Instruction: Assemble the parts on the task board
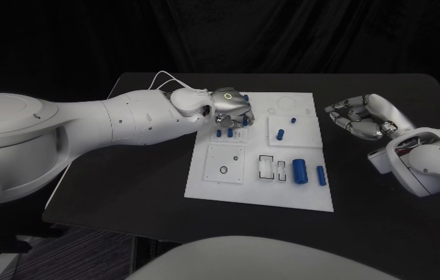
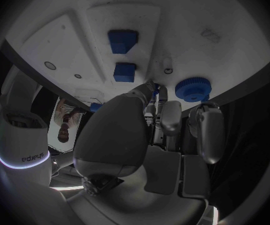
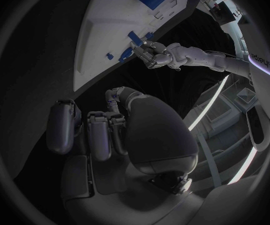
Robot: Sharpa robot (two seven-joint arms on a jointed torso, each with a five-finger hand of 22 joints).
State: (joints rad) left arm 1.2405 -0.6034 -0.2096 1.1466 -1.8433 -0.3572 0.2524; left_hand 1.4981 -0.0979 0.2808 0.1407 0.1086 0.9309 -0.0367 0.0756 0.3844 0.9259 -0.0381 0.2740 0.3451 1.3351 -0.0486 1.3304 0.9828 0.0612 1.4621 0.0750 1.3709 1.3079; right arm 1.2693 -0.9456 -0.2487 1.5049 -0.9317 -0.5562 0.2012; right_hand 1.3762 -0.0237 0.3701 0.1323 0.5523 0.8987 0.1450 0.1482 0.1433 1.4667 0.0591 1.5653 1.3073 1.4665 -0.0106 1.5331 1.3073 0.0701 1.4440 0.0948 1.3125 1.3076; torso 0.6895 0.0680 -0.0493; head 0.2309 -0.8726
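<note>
The white task board [image 1: 240, 188] lies in the middle of the table. My left hand [image 1: 230, 109] hangs over its far left corner, fingers pointing down. In the left wrist view its fingertips [image 2: 165, 96] sit right beside a blue gear [image 2: 192, 88] at the board's edge; whether they grip it I cannot tell. Two blue blocks [image 2: 122, 40] [image 2: 124, 71] stand in the board beyond. My right hand [image 1: 363, 118] hovers off the board's right side, fingers curled in with nothing in them. Two blue cylinders [image 1: 300, 170] [image 1: 321, 175] lie near the board's front right.
Small blue pieces [image 1: 281, 133] [image 1: 294, 120] stand in the raised white plate at the board's far right. A rectangular slot [image 1: 266, 168] and a round recess [image 1: 287, 106] mark the board. Black table [image 1: 128, 184] surrounds the board on all sides.
</note>
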